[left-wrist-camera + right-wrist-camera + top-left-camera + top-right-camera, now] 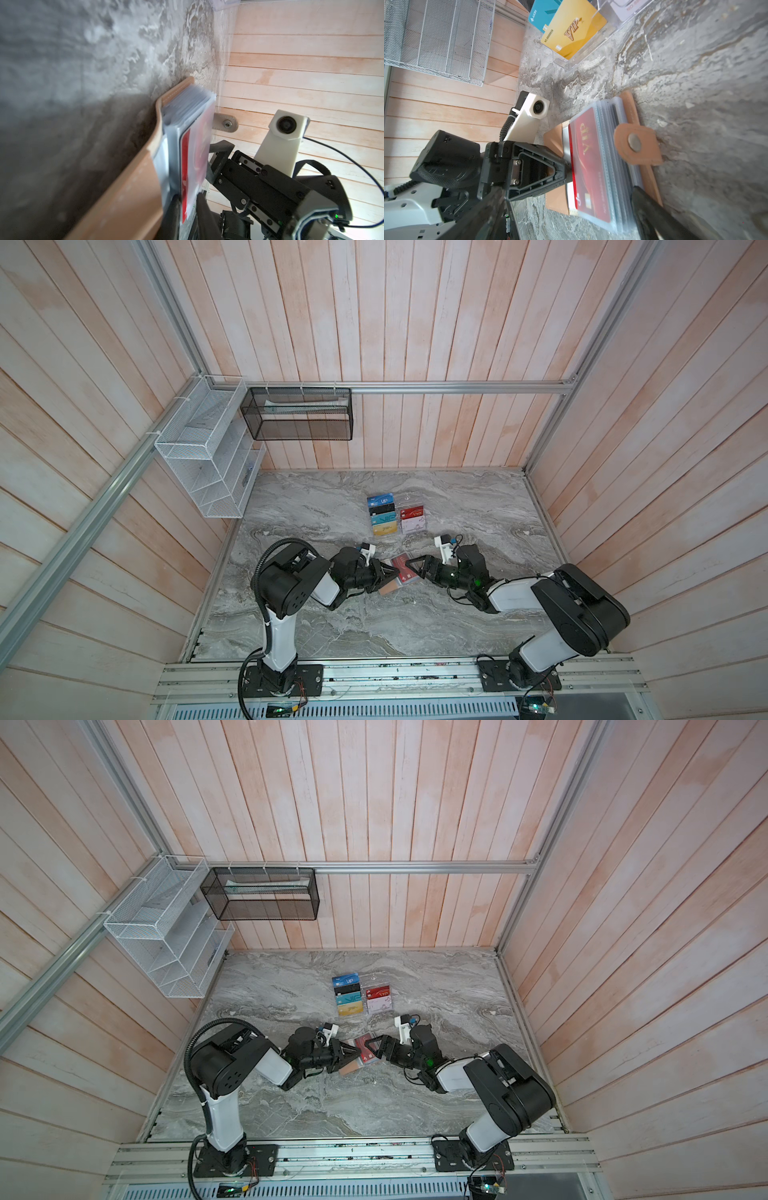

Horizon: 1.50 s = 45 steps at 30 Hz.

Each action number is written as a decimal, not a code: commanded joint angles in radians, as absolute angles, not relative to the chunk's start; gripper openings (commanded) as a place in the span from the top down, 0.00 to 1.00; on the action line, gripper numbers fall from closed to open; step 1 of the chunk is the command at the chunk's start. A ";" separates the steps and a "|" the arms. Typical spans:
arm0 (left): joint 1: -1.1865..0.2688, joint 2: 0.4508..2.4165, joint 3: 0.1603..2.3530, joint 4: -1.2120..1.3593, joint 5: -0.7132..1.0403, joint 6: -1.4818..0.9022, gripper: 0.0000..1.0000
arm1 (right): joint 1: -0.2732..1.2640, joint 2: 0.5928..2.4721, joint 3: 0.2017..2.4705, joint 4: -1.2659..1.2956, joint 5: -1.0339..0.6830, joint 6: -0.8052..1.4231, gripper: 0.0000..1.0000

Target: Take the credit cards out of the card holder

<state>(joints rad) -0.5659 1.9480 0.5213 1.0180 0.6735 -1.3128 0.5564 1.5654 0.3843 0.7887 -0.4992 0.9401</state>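
Tan card holder (390,590), leathery with a snap tab (635,143) and fanned clear sleeves (616,166), lies open mid-surface. Left pincer (188,214) straddles the glossy red VIP card (589,162) at its edge; right pincer (415,570) gapes wide at the opposite edge, bare marbled surface (332,626) around.

Table (374,626): grey marble-patterned top.
Stand (409,501): clear acrylic, tiered, mid-table, toward the back wall.
White basket (199,456): wire mesh, hung in the back left corner.
Black basket (299,414): mesh, hung on the back rail (457,386), just beside the white one.
Walls (415,323): pale pinkish planks.
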 commanded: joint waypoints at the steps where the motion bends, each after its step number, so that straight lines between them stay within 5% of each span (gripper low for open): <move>1: -0.573 1.926 0.514 1.041 0.681 -1.313 0.83 | 0.555 1.557 0.370 0.727 -0.496 0.927 0.04; 45: -0.573 1.945 0.510 1.068 0.672 -1.326 0.83 | 0.601 1.541 0.472 0.648 -0.475 0.890 0.03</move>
